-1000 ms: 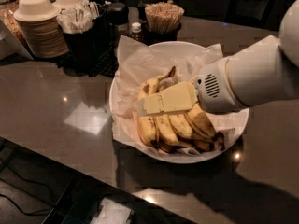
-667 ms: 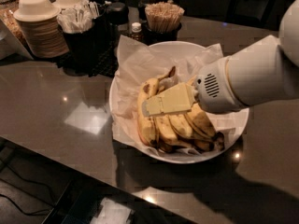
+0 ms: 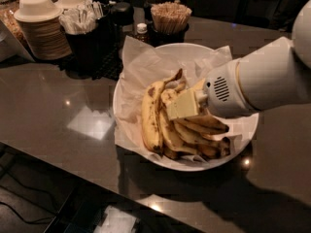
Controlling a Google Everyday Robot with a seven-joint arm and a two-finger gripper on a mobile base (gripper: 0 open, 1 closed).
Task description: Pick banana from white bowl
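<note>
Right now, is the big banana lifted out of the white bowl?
No, the banana lies in the white bowl, the tool beside it.

Cream claw (image 3: 181, 106) hangs over white bowl (image 3: 189, 167), beside brown-freckled yellow banana (image 3: 150, 118).

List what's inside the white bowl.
The white bowl is lined with crumpled white paper; the banana lies leftmost, slimmer spotted bananas beside it. The gripper sits over those, covering their upper ends. The bowl's bottom is hidden.

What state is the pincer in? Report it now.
Pincer: open or closed cannot be told; it is low over the bananas in the white bowl.
</note>
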